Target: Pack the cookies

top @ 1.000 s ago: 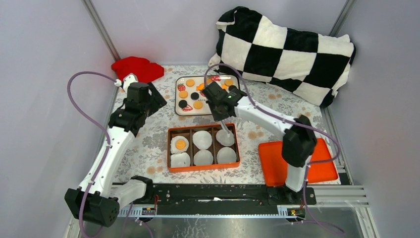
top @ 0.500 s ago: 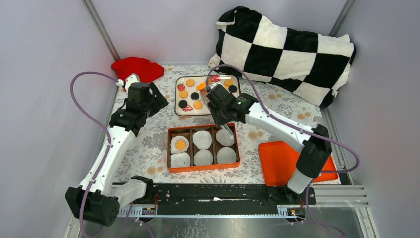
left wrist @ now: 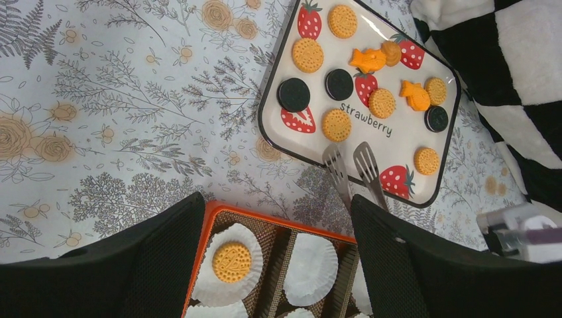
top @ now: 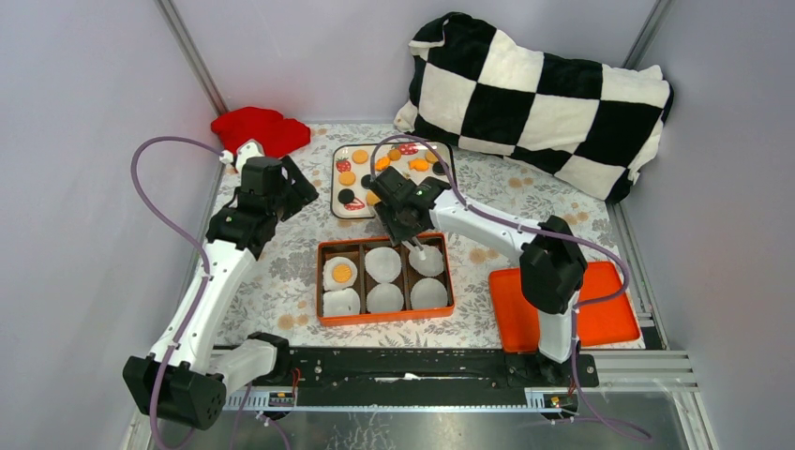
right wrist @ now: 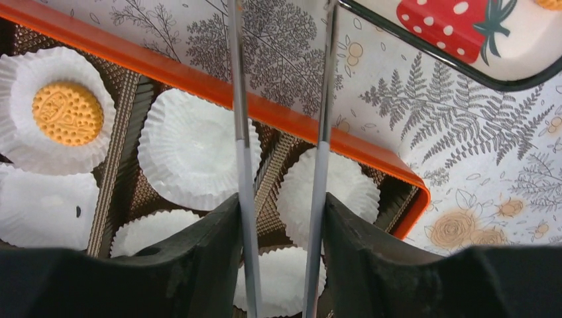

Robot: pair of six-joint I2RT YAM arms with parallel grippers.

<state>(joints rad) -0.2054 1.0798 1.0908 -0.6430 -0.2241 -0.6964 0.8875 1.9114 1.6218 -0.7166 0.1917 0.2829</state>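
From overhead, shows the left fingers [top: 295, 187] spread apart and empty above the floral surface [top: 281, 272], near a red cloth [top: 260, 128]. Further right, finds most cookies [top: 360, 157] on a strawberry-print tray [left wrist: 404, 142], and a lone cookie [top: 342, 273] in a paper cup [right wrist: 66, 159] inside the orange box [top: 384, 319]. Right fingers [top: 405, 223] clamped on metal tongs [right wrist: 242, 99]. Only from the left wrist: tong tips over the tray's near edge. Only from the right wrist: nothing between the tong arms.

Orange-yellow cookies [left wrist: 308, 55], black-white checkered pillow [top: 539, 103]
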